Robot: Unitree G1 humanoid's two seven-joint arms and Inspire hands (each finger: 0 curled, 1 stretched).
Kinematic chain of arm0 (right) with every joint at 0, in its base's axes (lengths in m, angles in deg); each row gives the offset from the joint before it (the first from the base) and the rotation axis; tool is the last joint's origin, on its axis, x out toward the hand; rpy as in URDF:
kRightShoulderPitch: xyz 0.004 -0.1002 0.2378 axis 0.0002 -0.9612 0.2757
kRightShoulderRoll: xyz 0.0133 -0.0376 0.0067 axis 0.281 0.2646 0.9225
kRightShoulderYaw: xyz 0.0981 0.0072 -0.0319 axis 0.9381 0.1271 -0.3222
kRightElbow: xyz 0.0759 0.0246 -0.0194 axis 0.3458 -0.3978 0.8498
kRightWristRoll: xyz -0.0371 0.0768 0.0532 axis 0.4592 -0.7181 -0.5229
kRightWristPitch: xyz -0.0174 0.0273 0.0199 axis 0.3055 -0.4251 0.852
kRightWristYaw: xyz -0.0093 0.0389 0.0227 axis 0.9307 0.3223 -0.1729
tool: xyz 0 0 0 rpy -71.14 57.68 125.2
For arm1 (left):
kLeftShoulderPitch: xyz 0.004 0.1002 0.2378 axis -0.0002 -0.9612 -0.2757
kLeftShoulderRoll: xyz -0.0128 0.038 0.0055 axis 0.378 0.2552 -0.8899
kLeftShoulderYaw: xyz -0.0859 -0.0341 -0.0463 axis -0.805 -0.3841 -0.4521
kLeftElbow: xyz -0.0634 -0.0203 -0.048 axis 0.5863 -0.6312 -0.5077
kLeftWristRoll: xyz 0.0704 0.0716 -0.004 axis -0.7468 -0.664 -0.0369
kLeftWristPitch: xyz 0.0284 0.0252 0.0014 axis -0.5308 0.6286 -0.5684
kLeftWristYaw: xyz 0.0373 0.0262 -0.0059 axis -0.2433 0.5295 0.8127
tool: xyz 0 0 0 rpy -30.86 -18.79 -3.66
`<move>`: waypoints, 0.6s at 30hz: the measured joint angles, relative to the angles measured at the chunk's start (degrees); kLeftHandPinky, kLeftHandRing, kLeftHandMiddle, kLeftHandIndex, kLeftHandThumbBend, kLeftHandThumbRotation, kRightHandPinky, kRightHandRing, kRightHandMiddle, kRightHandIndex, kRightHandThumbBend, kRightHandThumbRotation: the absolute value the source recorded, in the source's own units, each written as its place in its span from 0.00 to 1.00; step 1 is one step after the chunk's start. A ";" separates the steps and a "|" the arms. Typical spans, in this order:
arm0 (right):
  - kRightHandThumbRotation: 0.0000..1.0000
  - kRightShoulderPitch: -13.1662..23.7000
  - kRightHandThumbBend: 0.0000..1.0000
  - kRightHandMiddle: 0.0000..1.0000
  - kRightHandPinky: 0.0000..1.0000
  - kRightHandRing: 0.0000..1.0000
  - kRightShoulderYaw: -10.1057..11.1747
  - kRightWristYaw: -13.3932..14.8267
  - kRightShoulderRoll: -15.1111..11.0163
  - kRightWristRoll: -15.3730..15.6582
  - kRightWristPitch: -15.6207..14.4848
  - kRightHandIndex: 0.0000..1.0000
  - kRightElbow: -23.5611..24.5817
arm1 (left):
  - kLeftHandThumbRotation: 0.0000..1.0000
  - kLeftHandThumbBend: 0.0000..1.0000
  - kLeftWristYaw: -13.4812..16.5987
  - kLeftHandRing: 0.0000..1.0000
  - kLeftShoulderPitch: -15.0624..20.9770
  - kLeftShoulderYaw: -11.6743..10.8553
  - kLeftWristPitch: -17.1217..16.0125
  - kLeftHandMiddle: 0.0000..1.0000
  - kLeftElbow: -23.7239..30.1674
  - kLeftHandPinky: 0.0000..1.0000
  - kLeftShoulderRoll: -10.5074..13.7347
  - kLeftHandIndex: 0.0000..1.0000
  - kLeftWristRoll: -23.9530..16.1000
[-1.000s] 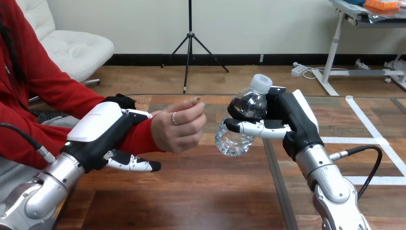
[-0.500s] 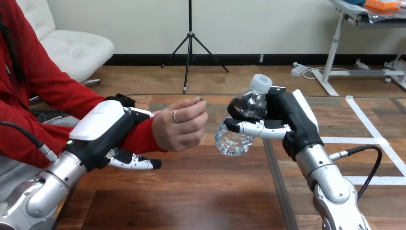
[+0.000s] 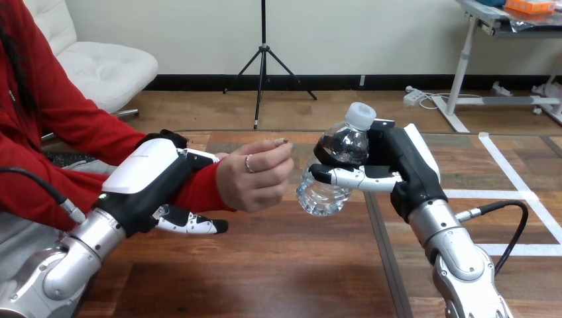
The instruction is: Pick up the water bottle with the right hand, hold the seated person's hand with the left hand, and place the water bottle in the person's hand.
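Now | right hand (image 3: 409, 169) grips water bottle (image 3: 323, 194) | just beside person's hand (image 3: 255, 180)

You have no text, number or sign here that can be read. A short line of faint grey print runs along the white shell on the back of the left hand (image 3: 142, 169), but it is too small to make out.

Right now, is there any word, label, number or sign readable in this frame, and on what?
On the left hand, white shell: a faint grey line of print, too small to read.
On the water bottle, in the right hand: no label or print seen.
Nothing else is legible.
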 measured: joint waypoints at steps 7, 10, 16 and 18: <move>0.00 0.07 0.82 0.39 0.24 0.29 -0.11 -0.80 0.05 -0.02 1.12 0.41 -0.09 | 0.10 0.68 -0.15 0.40 -0.09 -0.24 0.16 0.47 0.36 0.33 -0.73 0.48 0.08; 0.00 0.28 0.82 0.39 0.24 0.29 -0.22 -1.06 0.13 -0.02 1.37 0.41 -0.09 | 0.09 0.67 -0.46 0.39 -0.09 -0.27 0.31 0.46 0.52 0.32 -1.02 0.48 0.32; 0.00 0.94 0.82 0.39 0.24 0.29 -0.50 -1.12 0.49 -0.02 1.41 0.41 -0.09 | 0.07 0.67 -1.21 0.38 -0.21 -0.34 0.62 0.47 1.16 0.32 -1.53 0.48 0.86; 0.00 1.15 0.82 0.39 0.24 0.29 -0.59 -1.12 0.64 -0.01 1.41 0.41 -0.09 | 0.07 0.67 -1.43 0.39 -0.33 -0.36 0.74 0.47 1.50 0.32 -1.66 0.48 1.08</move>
